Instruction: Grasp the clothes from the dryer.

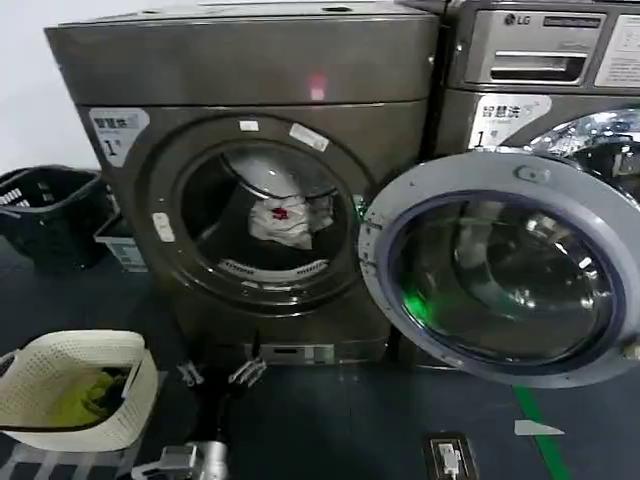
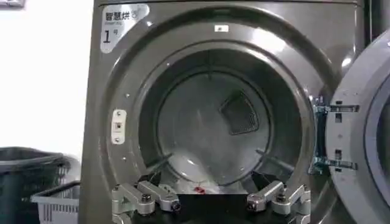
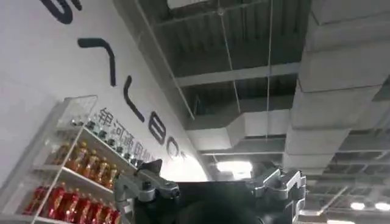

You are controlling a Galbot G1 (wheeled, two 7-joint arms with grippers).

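One white bundle of clothes (image 1: 283,222) sits deep in the dryer (image 1: 250,170), whose door (image 1: 500,270) is swung fully right so your reach is unobstructed. Your left gripper (image 1: 218,373), jaws apart, hangs low just before the porthole, lined up to go in. Your right gripper (image 3: 210,189), also spread, points at the ceiling, parked. A sticker on the dryer reads "1"; the machine (image 1: 545,75) to the right is marked LG.
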